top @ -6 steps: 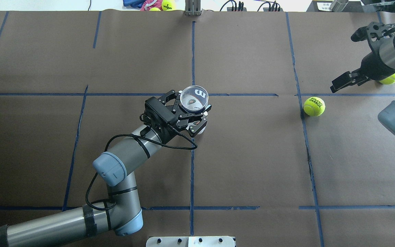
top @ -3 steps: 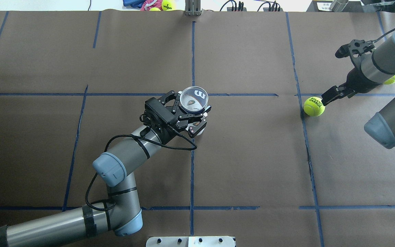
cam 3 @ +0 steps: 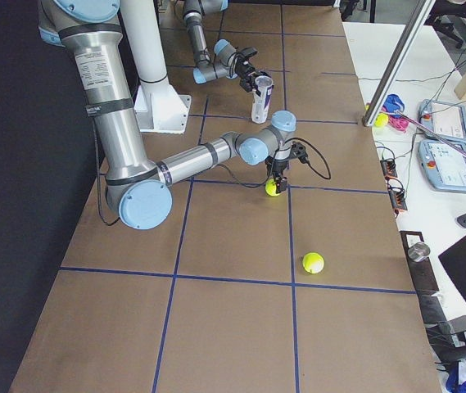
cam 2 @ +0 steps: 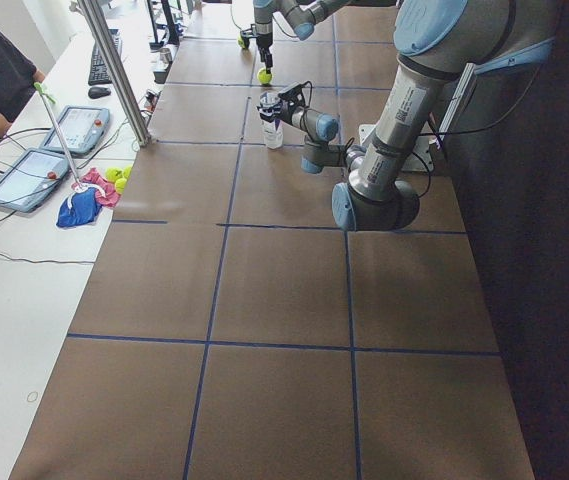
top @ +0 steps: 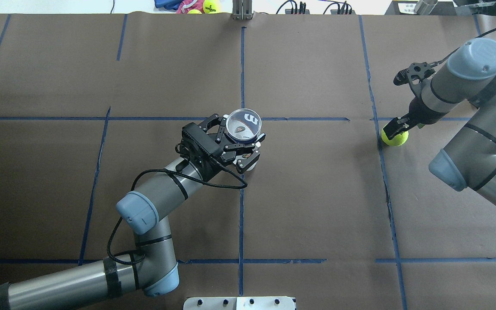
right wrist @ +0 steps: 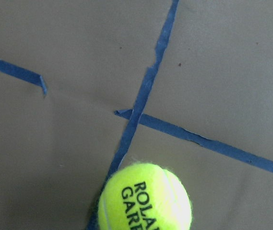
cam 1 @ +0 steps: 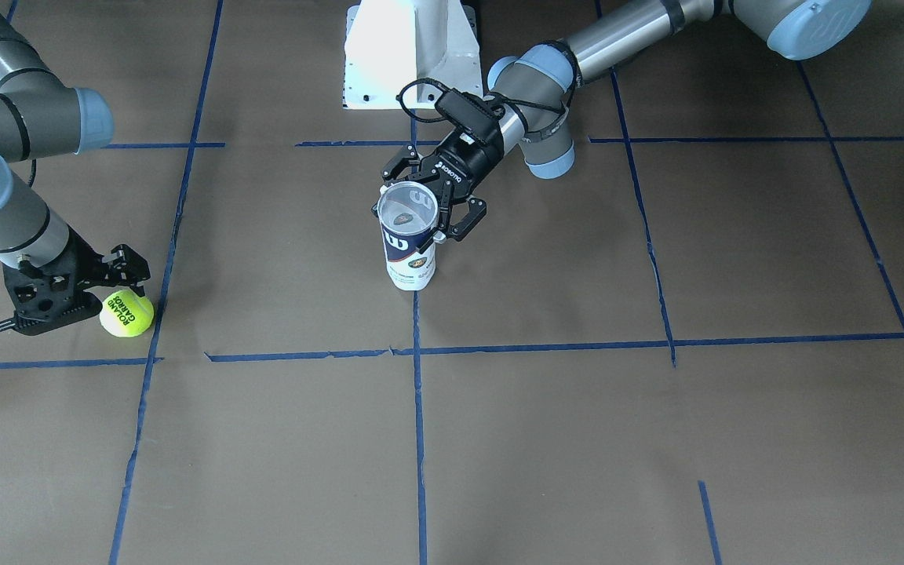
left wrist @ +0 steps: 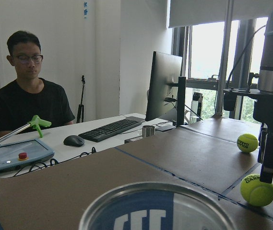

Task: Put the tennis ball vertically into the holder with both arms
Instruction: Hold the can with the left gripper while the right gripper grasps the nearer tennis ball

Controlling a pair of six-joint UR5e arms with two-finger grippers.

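The tennis ball (top: 394,137) lies on the brown table on a blue tape line at the right; it also shows in the front view (cam 1: 126,314) and low in the right wrist view (right wrist: 146,199). My right gripper (top: 399,103) is open and low beside the ball, with one finger (left wrist: 270,158) standing right over it. No finger shows in the right wrist view. The holder (top: 243,125) stands upright at the table's middle with its mouth up (cam 1: 409,235). My left gripper (top: 241,138) is shut on the holder near its top.
A second tennis ball (cam 3: 313,262) lies further right, behind my right arm. More balls and a cloth (top: 196,5) sit past the far edge by a metal post (top: 242,10). The white pedestal (cam 1: 409,51) stands at the robot's side. An operator (left wrist: 28,91) sits beyond the table.
My right arm swung left and down over the last second, bringing its open gripper from back right to the tennis ball. The left arm and the holder have not moved.
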